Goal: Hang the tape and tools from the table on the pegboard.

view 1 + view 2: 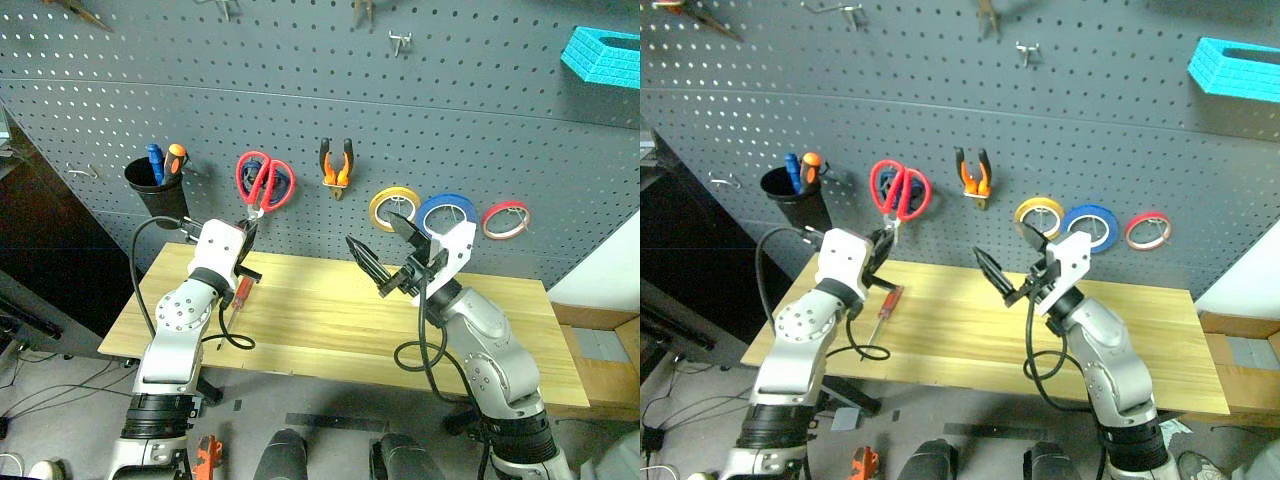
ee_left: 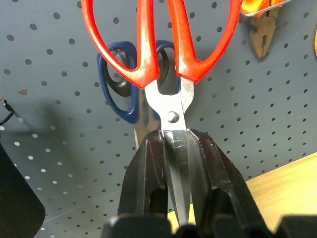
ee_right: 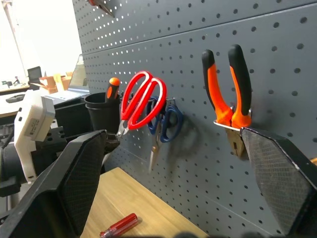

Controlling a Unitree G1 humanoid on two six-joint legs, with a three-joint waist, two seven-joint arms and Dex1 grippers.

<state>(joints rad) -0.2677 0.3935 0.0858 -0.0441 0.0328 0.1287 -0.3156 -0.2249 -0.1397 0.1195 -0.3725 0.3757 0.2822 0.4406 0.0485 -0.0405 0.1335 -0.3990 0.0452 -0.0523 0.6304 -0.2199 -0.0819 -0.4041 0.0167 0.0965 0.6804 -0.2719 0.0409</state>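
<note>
Up front in the left eye view, the left gripper [image 1: 247, 232] is raised to the pegboard [image 1: 450, 120], its jaws clamped on the blades of the red scissors [image 1: 264, 181], whose handles stand above it against the board. Below it the screwdriver [image 1: 240, 292] lies on the table [image 1: 330, 320]. The pliers [image 1: 337, 163] hang on the board, nose down, just beside the scissors. Further along, the yellow roll [image 1: 394, 206], the blue tape [image 1: 447, 212] and the red roll [image 1: 506, 219] hang in a row. The right gripper [image 1: 385, 255] hovers over the table with its jaws wide apart and nothing between them. A black cup [image 1: 160, 190] holding a few handles sits on the board to the left of the scissors

Next, in the left wrist view, both black fingers [image 2: 148, 183] press the steel blades just below the pivot, so the red handles rise clear of the jaws. The blue scissors [image 2: 116, 84] hang behind them on the board

Lastly, in the right wrist view, the two fingers [image 3: 74, 183] stand far apart; between them show the red scissors, the blue ones behind, and the pliers near one finger
</note>
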